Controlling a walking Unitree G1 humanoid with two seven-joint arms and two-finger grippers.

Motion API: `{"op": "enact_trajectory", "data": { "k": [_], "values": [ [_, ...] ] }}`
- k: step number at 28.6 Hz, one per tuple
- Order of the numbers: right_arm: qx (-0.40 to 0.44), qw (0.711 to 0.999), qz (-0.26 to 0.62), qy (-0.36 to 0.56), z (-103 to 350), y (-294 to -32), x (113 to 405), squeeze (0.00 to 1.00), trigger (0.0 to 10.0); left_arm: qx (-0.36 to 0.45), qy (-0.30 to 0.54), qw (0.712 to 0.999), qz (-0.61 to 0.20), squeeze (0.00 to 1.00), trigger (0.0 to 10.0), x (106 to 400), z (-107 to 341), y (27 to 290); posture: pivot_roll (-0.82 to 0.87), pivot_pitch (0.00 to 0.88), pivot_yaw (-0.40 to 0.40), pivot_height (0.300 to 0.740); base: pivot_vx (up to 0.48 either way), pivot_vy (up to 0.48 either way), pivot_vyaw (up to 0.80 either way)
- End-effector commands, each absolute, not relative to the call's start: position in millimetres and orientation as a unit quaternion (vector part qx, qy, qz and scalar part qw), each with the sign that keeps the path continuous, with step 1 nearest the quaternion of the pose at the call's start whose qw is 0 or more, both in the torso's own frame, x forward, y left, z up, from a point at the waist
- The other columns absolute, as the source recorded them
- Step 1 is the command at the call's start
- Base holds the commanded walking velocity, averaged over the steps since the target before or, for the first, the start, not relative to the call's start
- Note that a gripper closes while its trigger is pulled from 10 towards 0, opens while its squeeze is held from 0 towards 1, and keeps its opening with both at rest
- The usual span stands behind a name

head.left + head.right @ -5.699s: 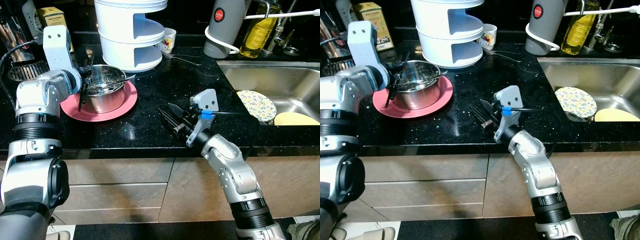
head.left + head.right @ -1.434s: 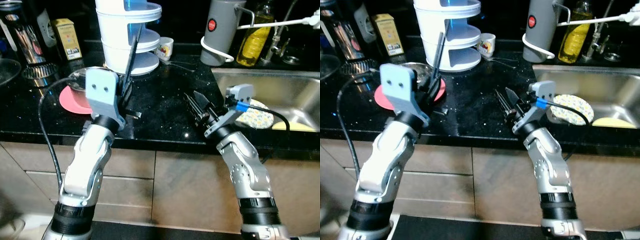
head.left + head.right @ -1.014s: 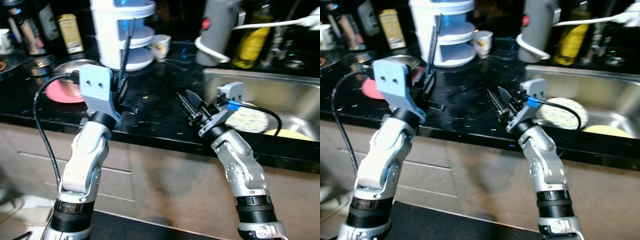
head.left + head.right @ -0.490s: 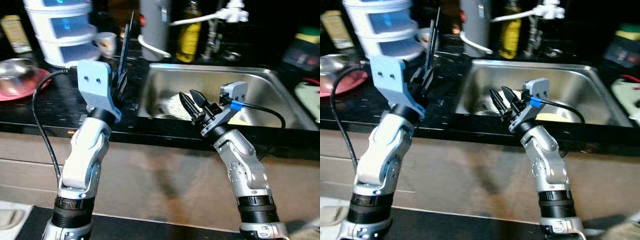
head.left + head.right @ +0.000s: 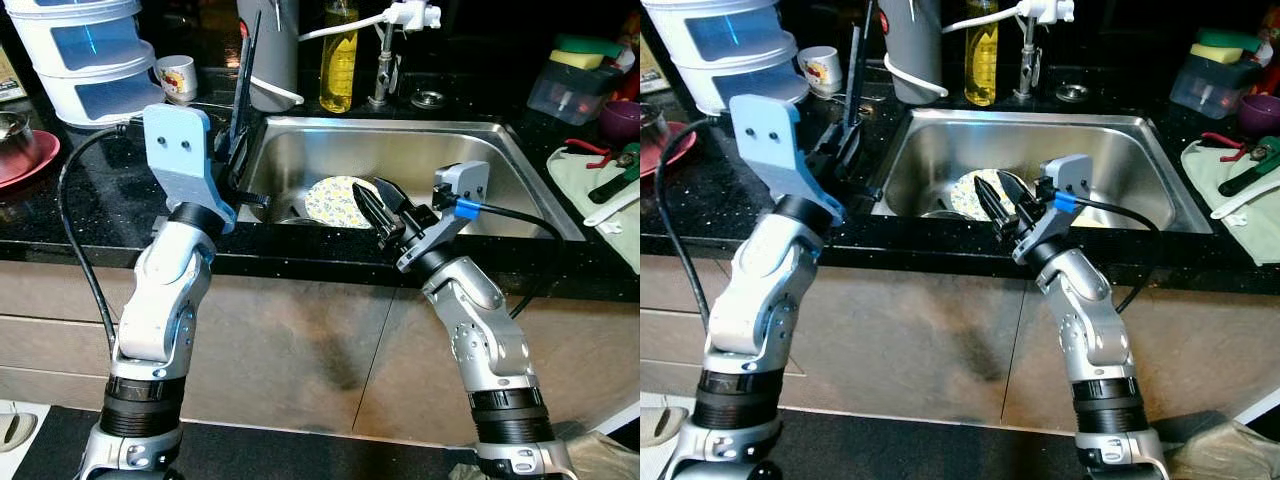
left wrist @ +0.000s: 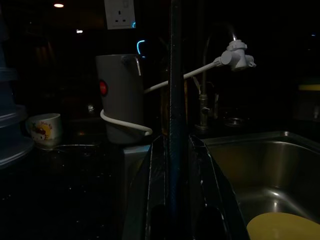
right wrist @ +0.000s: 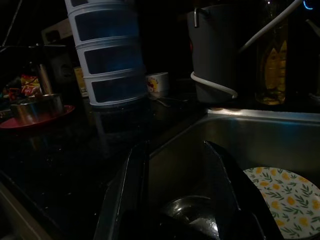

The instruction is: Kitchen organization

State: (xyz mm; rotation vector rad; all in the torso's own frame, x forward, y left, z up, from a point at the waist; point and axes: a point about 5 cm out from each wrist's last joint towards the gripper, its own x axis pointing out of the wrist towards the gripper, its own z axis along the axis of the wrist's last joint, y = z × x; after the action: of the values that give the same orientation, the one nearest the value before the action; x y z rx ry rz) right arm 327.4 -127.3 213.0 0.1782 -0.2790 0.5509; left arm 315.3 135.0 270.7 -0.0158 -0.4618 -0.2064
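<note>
Utensil [image 5: 245, 85], long and dark, stands upright at centre left, clamped in the left gripper [image 5: 235, 165] beside the sink [image 5: 500, 150], probably for washing. At centre, the right gripper [image 5: 378, 215] hovers empty, fingers spread, above the plate [image 5: 335, 200].

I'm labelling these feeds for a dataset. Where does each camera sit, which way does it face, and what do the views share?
Left and right eye views: on the head, looking forward and down at the steel sink; both silver arms show.
Left wrist view: along the left gripper, shut on a long dark utensil, toward the grey water filter.
Right wrist view: along the open right gripper, toward the white stacked container.
All share the sink and water filter.
</note>
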Motion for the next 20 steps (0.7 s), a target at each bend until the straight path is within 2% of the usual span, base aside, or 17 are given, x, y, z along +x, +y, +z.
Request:
{"op": "enact_trajectory", "data": {
  "k": [1, 2, 16, 20],
  "values": [
    [0.083, 0.951, 0.269, -0.13, 209.9, -127.0, 326.9, 0.0, 10.0, -0.014, -0.229, 0.968, -0.1, 0.0, 10.0, 317.8, 270.9, 137.7, 0.07, 0.022, -0.035, 0.74, 0.0, -0.472, 0.0],
    [0.083, 0.951, 0.269, -0.13, 209.9, -127.0, 326.9, 0.0, 10.0, -0.014, -0.229, 0.968, -0.1, 0.0, 10.0, 317.8, 270.9, 137.7, 0.07, 0.022, -0.035, 0.74, 0.0, -0.472, 0.0],
    [0.082, 0.95, 0.272, -0.13, 210.4, -125.8, 326.5, 0.0, 10.0, -0.014, -0.241, 0.967, -0.085, 0.0, 10.0, 327.3, 279.5, 151.1, 0.07, 0.024, -0.035, 0.74, 0.0, 0.0, 0.0],
    [0.081, 0.951, 0.269, -0.129, 210.0, -126.8, 326.9, 0.0, 10.0, 0.002, -0.227, 0.972, -0.057, 0.0, 10.0, 342.5, 282.0, 170.2, 0.07, 0.031, -0.039, 0.74, 0.0, 0.0, 0.0]
  ]
}}
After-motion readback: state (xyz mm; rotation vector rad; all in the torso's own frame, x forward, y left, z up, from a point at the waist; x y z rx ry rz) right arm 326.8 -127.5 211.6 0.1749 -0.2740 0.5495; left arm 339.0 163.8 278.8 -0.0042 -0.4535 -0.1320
